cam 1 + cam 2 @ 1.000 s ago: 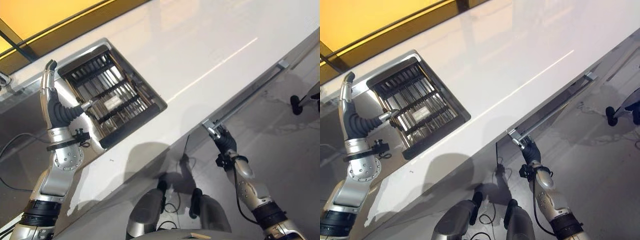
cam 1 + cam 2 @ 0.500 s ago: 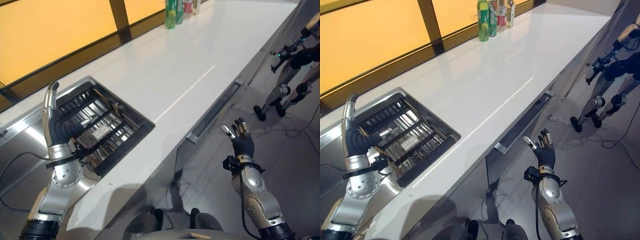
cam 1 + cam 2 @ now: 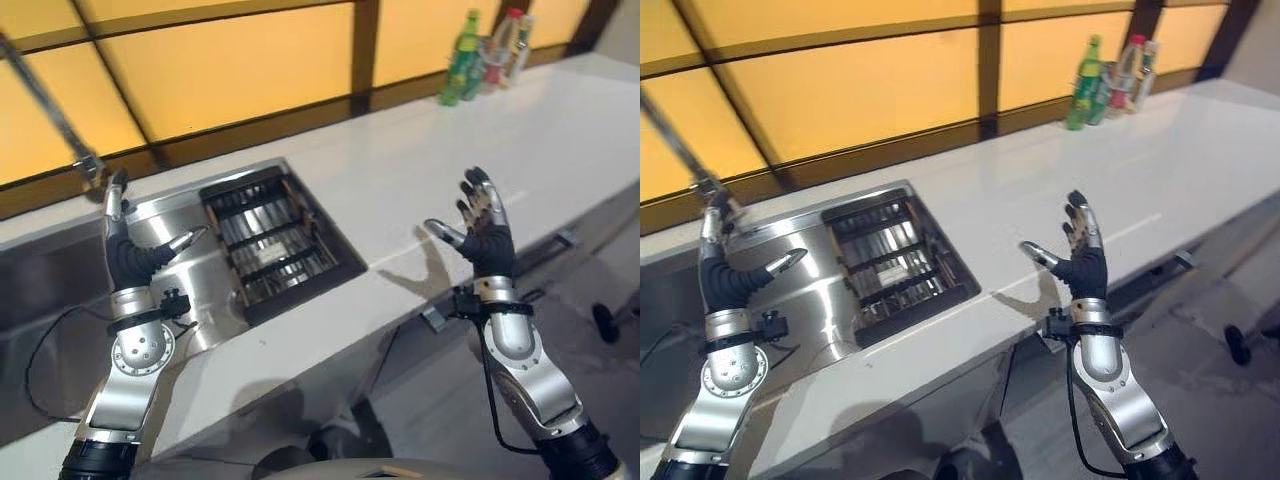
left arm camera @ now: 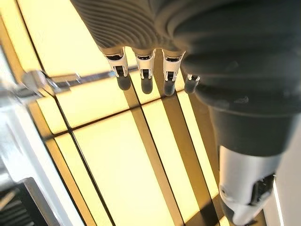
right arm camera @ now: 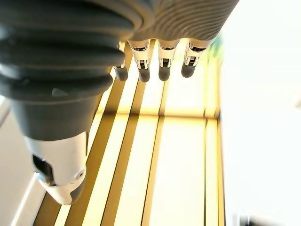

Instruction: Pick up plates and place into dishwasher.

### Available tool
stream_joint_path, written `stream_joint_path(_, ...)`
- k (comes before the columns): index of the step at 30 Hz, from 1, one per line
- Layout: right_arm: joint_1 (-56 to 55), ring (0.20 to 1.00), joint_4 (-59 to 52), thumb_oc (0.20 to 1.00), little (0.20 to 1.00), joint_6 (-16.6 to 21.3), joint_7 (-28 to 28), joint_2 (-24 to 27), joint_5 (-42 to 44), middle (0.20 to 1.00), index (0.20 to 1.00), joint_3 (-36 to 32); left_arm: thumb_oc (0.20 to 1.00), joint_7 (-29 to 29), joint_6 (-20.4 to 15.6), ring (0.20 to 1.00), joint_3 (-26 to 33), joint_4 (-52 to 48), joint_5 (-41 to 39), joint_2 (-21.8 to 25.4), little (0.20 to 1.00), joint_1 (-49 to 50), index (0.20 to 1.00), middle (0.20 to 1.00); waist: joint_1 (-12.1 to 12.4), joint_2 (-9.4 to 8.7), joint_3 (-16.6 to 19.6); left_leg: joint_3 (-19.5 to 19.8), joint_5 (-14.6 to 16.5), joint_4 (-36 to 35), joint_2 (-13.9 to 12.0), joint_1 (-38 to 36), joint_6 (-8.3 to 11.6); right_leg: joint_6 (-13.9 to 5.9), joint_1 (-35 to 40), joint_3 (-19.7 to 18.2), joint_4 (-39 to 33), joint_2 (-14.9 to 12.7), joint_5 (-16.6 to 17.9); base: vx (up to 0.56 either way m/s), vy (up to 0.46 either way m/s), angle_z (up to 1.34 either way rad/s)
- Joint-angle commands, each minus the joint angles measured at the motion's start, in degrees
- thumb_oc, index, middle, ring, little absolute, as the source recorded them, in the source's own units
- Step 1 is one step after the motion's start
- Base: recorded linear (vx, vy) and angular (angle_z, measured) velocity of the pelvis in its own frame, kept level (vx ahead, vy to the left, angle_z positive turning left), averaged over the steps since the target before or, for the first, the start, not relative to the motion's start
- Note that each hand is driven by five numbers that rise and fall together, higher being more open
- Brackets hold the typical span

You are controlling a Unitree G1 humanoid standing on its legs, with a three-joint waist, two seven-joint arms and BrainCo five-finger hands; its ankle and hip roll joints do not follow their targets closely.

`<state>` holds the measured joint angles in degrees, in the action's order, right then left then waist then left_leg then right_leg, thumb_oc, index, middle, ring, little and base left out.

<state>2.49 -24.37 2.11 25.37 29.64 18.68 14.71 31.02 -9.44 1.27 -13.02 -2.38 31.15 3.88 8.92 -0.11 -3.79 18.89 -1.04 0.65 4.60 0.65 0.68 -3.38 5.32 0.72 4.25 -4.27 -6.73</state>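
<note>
A dark wire dish rack (image 3: 272, 243) sits sunk in a steel-rimmed opening in the white counter (image 3: 430, 170). My left hand (image 3: 125, 262) is held upright just left of the rack, over the steel surround, open with straight fingers (image 4: 146, 80) against the yellow window panes. My right hand (image 3: 487, 245) is raised above the counter's front edge, right of the rack, palm turned inward. It is open too, its fingers (image 5: 160, 66) spread and holding nothing. A long bar handle (image 3: 1180, 260) runs under the counter edge below the right hand.
Several bottles (image 3: 478, 62) stand at the far right end of the counter by the window. A slanted metal rod (image 3: 50, 110) reaches down toward the steel surround (image 3: 215, 290) behind my left hand. Yellow panes with dark frames back the counter.
The camera has tilted up to the window. My right hand moved away from the bar handle under the counter and rose, open, above the counter edge. My left hand stays raised by the rack.
</note>
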Motion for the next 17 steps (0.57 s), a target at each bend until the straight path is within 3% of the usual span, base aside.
stream_joint_path(1, 5.43, 1.0, -3.45, 1.0, 1.0, 1.07, -2.74, 0.91, 0.75, 1.0, 1.0, 0.78, 1.0, -3.11, -0.88, 1.0, 1.73, -5.52, -4.93, 1.65, 1.0, -1.24, 1.0, 1.0, 3.22, -2.88, 1.4, -2.06, 3.36, 4.73, -1.94, -0.18, -0.48, -1.86, -4.9, 1.32, 0.91, -1.18, 5.42, 0.02, -0.224, 0.6)
stream_joint_path(4, 6.16, 1.0, -3.6, 1.0, 1.0, 0.19, -2.48, 1.4, 0.94, 1.0, 1.0, 1.18, 1.0, -5.81, -1.17, 1.0, 2.66, -7.15, -9.69, 0.96, 1.0, 0.32, 1.0, 1.0, 5.94, -3.24, 1.21, -2.44, 1.75, 3.59, -4.01, 0.3, 0.83, -0.42, -3.55, 5.43, -0.03, 0.06, 4.43, -0.01, -0.239, 0.58)
stream_joint_path(9, 7.45, 1.0, -1.52, 1.0, 1.0, 0.38, -2.87, 1.27, 0.34, 1.0, 1.0, 2.57, 1.0, -6.18, -2.14, 1.0, 2.94, -6.89, -12.97, -0.35, 1.0, 0.48, 1.0, 1.0, 7.84, -3.3, 0.8, -4.08, -2.99, 3.44, -5.97, 3.67, 2.7, 1.01, -2.37, 9.06, -2.24, 1.4, 4.57, -0.09, -0.181, 0.67)
stream_joint_path(10, 7.51, 1.0, -0.65, 1.0, 1.0, 0.8, -2.48, 1.43, -0.07, 1.0, 1.0, 2.57, 1.0, -6.93, -2.5, 1.0, 2.49, -6.54, -13.22, -0.84, 1.0, 0.03, 1.0, 1.0, 7.65, -3.42, 0.59, -5.71, -2.93, 4.68, -5.57, 4.46, 2.63, 1.2, -2.23, 10.18, -2.33, 1.22, 4.62, -0.11, -0.107, 0.4)
stream_joint_path(12, 6.55, 1.0, 0.37, 1.0, 1.0, 1.65, -1.49, 1.82, -0.63, 1.0, 1.0, 1.55, 1.0, -8.89, -3.03, 1.0, 1.32, -5.93, -13.66, -1.8, 1.0, -1.27, 1.0, 1.0, 5.7, -3.76, -0.14, -14.37, -1.87, 10.46, -5.32, 6.53, 2.75, 1.43, -1.14, 13.17, -3.09, 0.51, 4.9, -0.13, -0.07, 0.52)
stream_joint_path(13, 6.63, 1.0, 1.27, 1.0, 1.0, 2.04, -0.96, 2.11, -0.43, 1.0, 1.0, 0.98, 1.0, -9.72, -3.51, 1.0, 0.44, -5.51, -13.65, -2.08, 1.0, -2.0, 1.0, 1.0, 4.72, -4.18, -0.33, -16.23, -1.23, 12.38, -4.86, 7.19, 2.58, 1.31, -1.2, 14.3, -3.25, -0.14, 5.51, -0.12, -0.008, 0.93)
stream_joint_path(15, 7.88, 1.0, 4.02, 1.0, 1.0, 3.19, -1.0, 1.55, -0.58, 1.0, 1.0, 1.73, 1.0, -9.22, -4.13, 1.0, -0.41, -5.28, -14.14, -2.02, 1.0, -2.42, 1.0, 1.0, 3.53, -3.98, -0.29, -17.18, 1.29, 10.92, -3.94, 5.25, 1.6, 1.11, -1.79, 14.44, -2.39, -0.37, 5.66, -0.06, 0.054, 1.06)
stream_joint_path(17, 8.13, 1.0, 4.73, 1.0, 1.0, 2.52, -1.16, 0.59, -1.22, 1.0, 1.0, 2.6, 1.0, -8.56, -5.06, 1.0, -1.53, -4.98, -14.07, -2.22, 1.0, -2.47, 1.0, 1.0, 2.84, -3.09, 0.0, -17.17, 0.27, 8.87, -4.21, 3.57, 1.97, 1.11, -1.22, 13.68, -3.23, 0.11, 5.98, -0.03, 0.09, 0.29)
